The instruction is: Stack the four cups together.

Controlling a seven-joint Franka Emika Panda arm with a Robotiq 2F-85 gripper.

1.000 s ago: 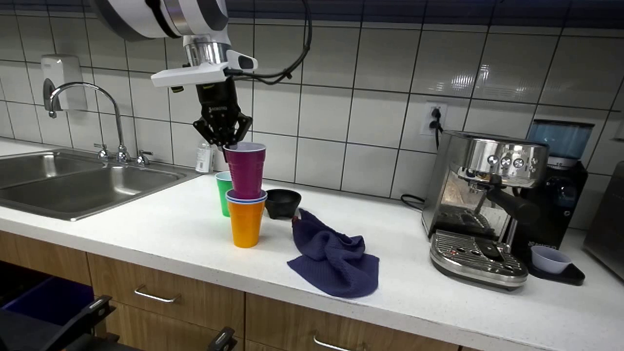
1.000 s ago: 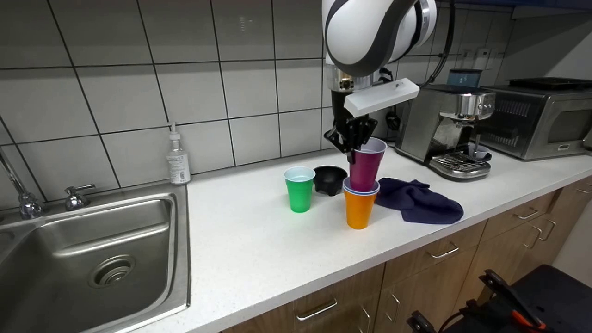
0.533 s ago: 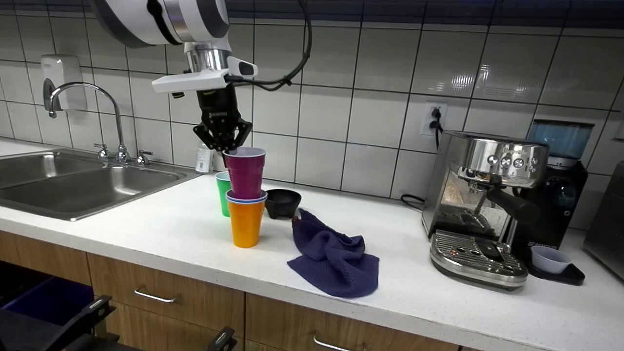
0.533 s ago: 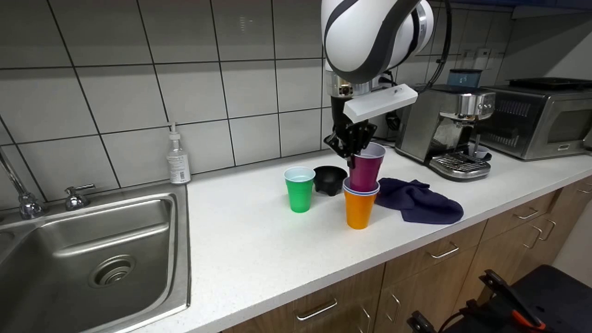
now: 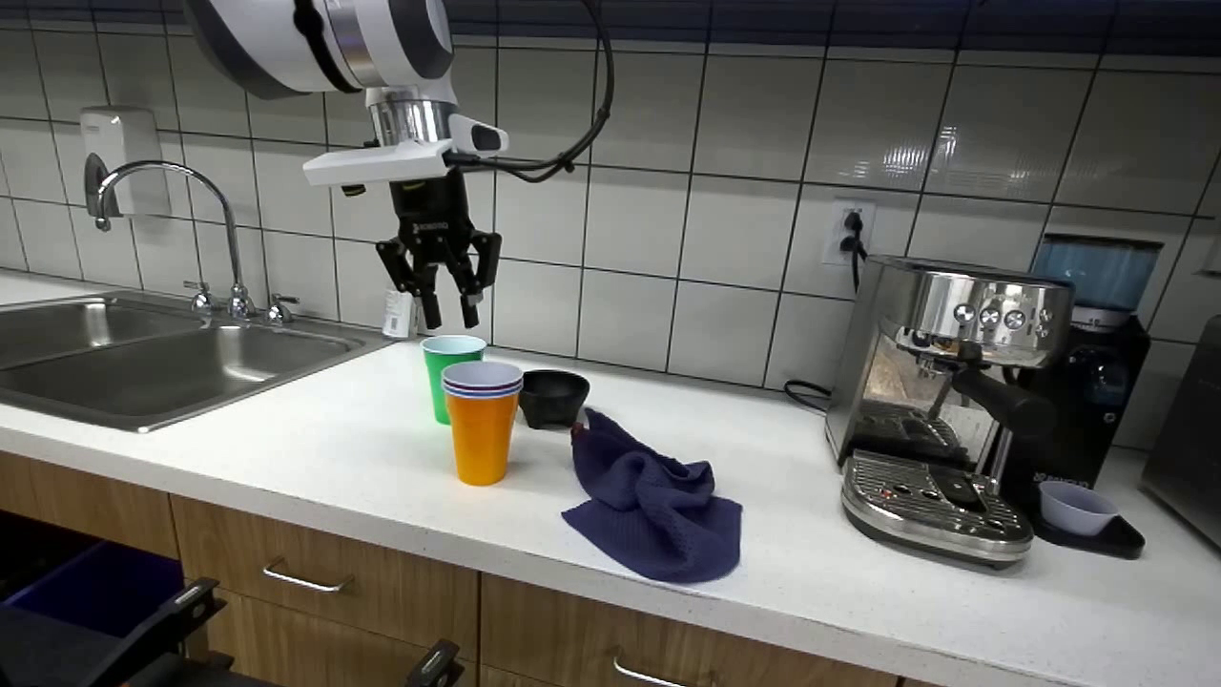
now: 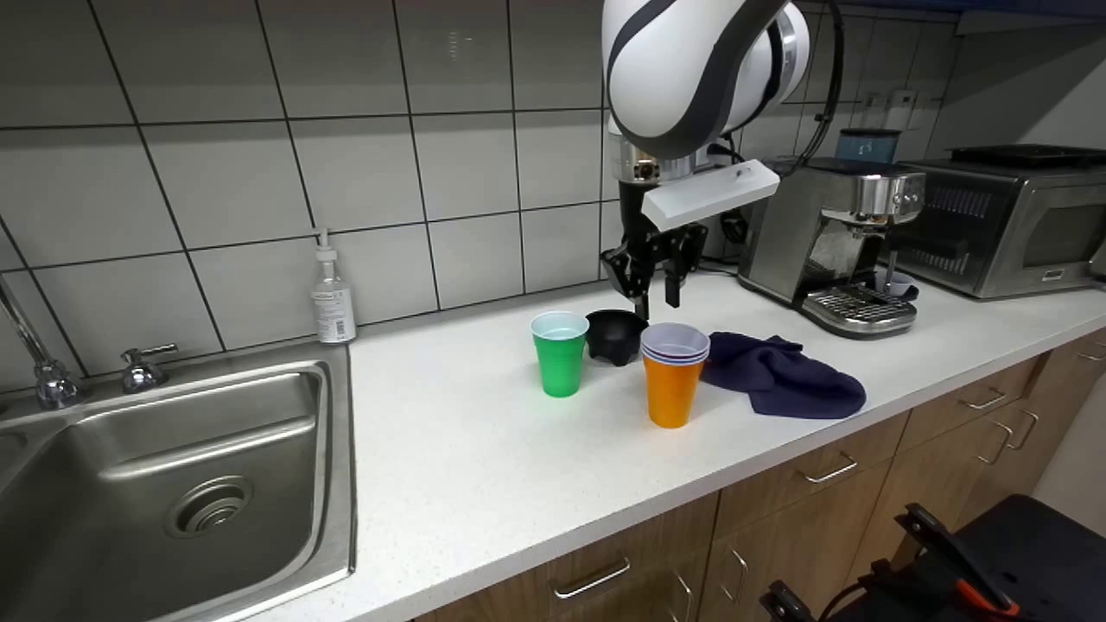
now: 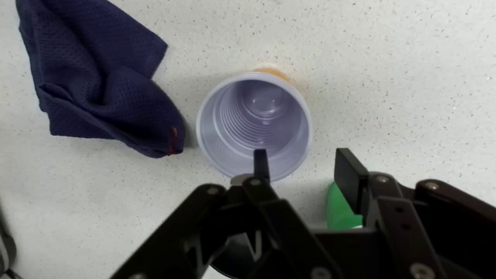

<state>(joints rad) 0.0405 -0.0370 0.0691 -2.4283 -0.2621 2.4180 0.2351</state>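
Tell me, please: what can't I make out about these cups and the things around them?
Inner cups: outsides below the rims hidden by the orange cup in both exterior views.
Green cup: mostly hidden by the tool in the wrist view.
Bottle: top hidden by the tool in an exterior view; lettering too small to read there.
Sink: cut off by the left edge in both exterior views.

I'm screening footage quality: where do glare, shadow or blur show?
In an exterior view, glare marks the wall tiles; in both exterior views, the sink shows bright reflections; in the wrist view, soft shadow falls beside the stacked cups, and the dark pincer seems softer toward the bottom edge.
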